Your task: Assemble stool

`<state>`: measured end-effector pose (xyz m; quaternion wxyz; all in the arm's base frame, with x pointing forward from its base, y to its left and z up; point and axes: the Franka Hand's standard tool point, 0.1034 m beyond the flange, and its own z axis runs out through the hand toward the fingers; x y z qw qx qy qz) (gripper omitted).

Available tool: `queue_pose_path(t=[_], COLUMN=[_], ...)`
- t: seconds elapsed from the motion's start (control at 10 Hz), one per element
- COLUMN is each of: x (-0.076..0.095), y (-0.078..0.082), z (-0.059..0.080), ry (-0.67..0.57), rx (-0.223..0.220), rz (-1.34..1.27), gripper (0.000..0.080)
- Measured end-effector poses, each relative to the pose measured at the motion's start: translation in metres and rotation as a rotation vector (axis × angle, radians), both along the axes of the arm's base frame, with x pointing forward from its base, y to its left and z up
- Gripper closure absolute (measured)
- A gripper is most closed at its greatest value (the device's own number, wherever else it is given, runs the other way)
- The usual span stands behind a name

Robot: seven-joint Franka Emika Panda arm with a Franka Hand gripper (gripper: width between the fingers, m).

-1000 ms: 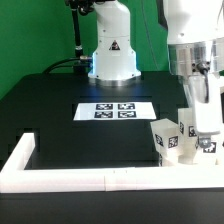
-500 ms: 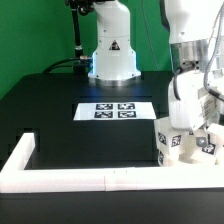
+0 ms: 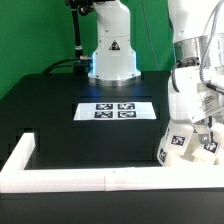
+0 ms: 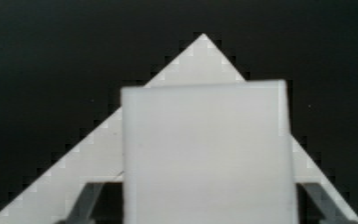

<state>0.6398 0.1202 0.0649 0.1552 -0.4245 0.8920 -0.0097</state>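
Wrist view: one white leg [image 4: 206,150], rectangular, pinched between the gripper [image 4: 206,195] jaws, its long axis running straight out from them; behind it a white triangular shape on black, which cannot be identified. Exterior view: gripper [image 3: 187,135] low at that view's right, tagged white stool parts [image 3: 178,146] crowded at the jaws against the wall [image 3: 90,178]. Surface: black table [image 3: 50,105]; marker board [image 3: 117,110] lying flat, well apart from the jaws. Room: green backdrop.
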Motion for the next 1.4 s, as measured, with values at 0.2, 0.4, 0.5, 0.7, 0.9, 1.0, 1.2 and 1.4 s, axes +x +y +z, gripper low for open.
queue_pose_path(t=[0.2, 0.4, 0.5, 0.7, 0.9, 1.0, 1.2, 1.4], x=[0.0, -0.001, -0.001, 0.001, 0.003, 0.006, 0.018, 0.018], y=[0.0, 0.0, 0.0, 0.003, 0.006, 0.01, 0.018, 0.017], z=[-0.001, -0.002, -0.002, 0.01, 0.031, 0.042, 0.052, 0.051], ry=[0.001, 0.002, 0.002, -0.017, -0.049, -0.069, -0.1, -0.112], rx=[-0.003, -0.004, -0.004, 0.0, -0.01, -0.024, -0.098, -0.149], rz=[0.006, 0.008, 0.008, 0.027, 0.114, 0.19, 0.442, 0.569], gripper=[0.0272, 0.0175, 0.0158, 0.0151, 0.015, 0.015, 0.015, 0.015])
